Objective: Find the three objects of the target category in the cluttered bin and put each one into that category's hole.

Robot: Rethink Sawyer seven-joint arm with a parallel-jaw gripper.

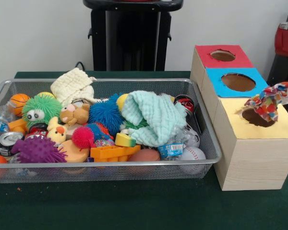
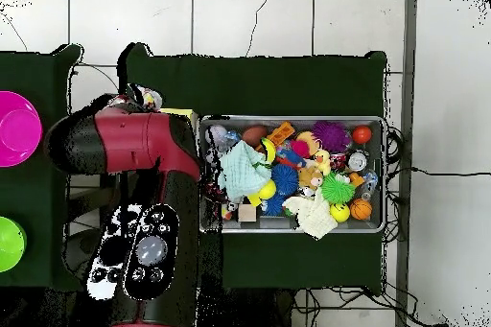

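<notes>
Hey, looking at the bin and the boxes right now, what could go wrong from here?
1. The dotted cloth is held by the gripper above the yellow hole, not yet through. It could snag there or slide off the box.
2. The mint-green cloth lies draped over toys, beside the blue spiky ball. A grasp might lift neighbours too.
3. The cream cloth sits at the bin far rim and might be nudged over it.

The bin (image 2: 292, 121) sits on green cloth with the red arm (image 2: 134, 141) just beside its left end. Inside it, the mint-green cloth (image 2: 240, 170) lies at that left end (partly over toys), the cream cloth (image 2: 312, 216) against its lower rim.
</notes>
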